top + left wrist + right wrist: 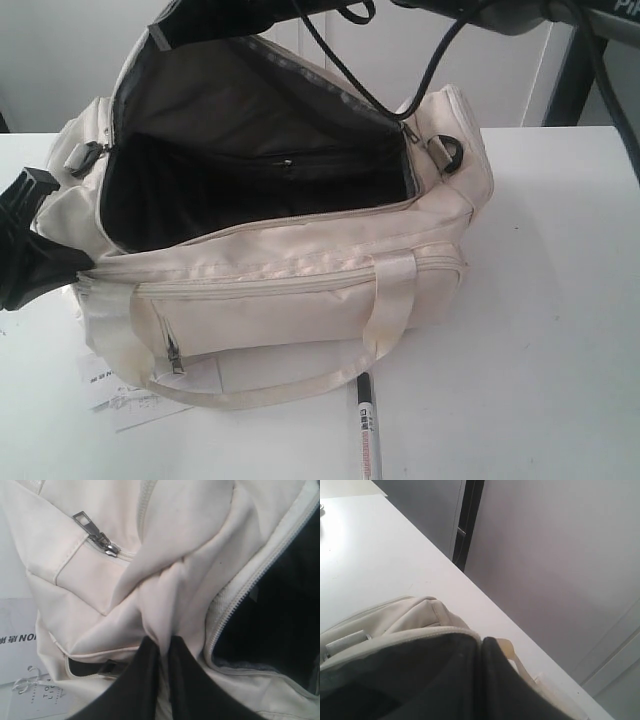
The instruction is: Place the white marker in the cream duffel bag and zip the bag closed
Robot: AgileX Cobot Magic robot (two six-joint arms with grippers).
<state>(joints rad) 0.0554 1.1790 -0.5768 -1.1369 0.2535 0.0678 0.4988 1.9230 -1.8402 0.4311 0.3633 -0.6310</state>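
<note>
The cream duffel bag (300,270) stands open in the middle of the table, its dark lining showing. Its lid flap (250,90) is held up towards the top of the exterior view. The white marker (365,425) lies on the table in front of the bag, its black cap tucked under a satin strap handle (385,300). At the bag's left end my left gripper (30,240) is shut, pinching a fold of cream fabric (165,605) between its black fingers (135,680). My right gripper (482,641) is shut on the flap's cream-edged rim (395,636).
A flat white paper tag (125,398) with black print lies under the bag's front left corner and shows again as the paper tag (20,645). A metal zipper pull (95,532) hangs on the front pocket. Black cables (340,60) hang over the open bag.
</note>
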